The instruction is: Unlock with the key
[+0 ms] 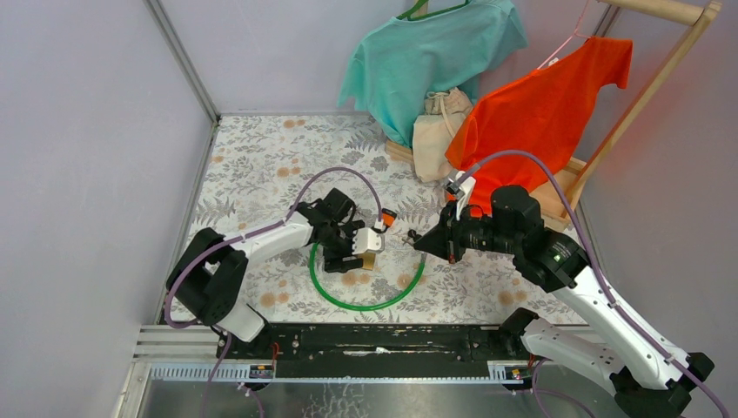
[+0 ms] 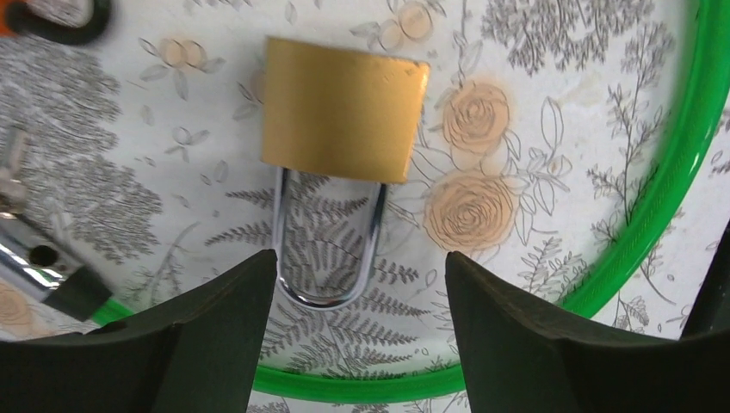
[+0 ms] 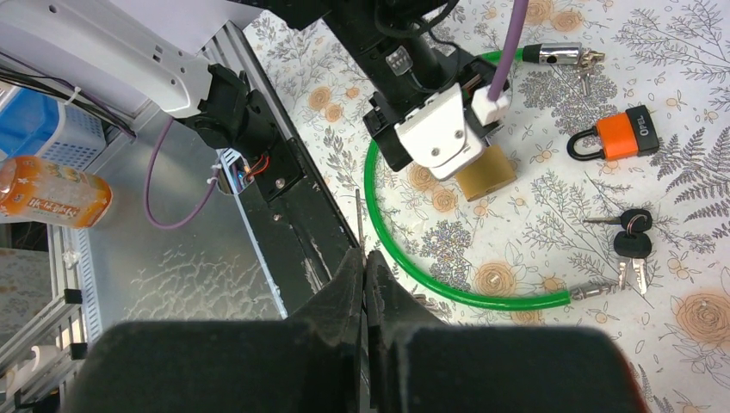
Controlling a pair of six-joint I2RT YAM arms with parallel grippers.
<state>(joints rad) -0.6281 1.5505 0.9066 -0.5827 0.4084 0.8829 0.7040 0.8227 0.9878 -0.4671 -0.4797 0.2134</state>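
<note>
Brass padlock [image 2: 343, 107] lies flat on the flowered worktop [image 1: 261, 157], inside the loop of a green cable [image 2: 663, 198], its steel shackle [image 2: 327, 297] pointing toward my left wrist camera with both legs seated in the body. My left end effector [image 2: 360, 284] hangs low over it, spread wide, one finger on each side of the shackle. The left fingertip sits just beside the shackle's leg, though I cannot tell whether it touches. My right end effector [image 3: 363, 258] is well apart to the right, aimed back toward the lock. Its fingers are pressed together on a thin metal key [image 3: 357, 219] that sticks out past the tips. Beyond the cable, an orange padlock [image 3: 627, 133] and a bunch of keys [image 3: 633, 241] with black heads rest on the worktop.
</note>
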